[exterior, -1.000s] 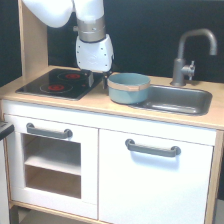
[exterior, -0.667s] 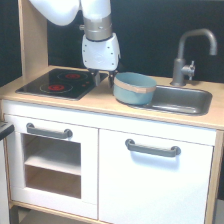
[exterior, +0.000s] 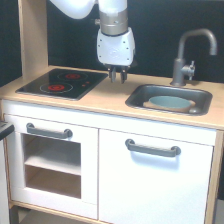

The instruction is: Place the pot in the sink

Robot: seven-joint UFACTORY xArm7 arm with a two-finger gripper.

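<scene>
We note the wooden tabletop point(exterior: 107, 97) in front; the pot point(exterior: 170, 103) lies low inside the sink point(exterior: 137, 98), seemingly flat on the basin floor; we judge placement done. Further back, the tool point(exterior: 118, 75) hangs above the tabletop, apart from the pot, fingers narrow, holding nothing; for the retreat we advise a straight lift, clear of the faucet point(exterior: 188, 57).

Even, fairly bright light is falling from above; whole frame is looking soft and low-res. Black backdrop is staying dark. Weak glare is showing on the stovetop point(exterior: 62, 83); soft shadow is sitting inside the sink point(exterior: 136, 98).
</scene>
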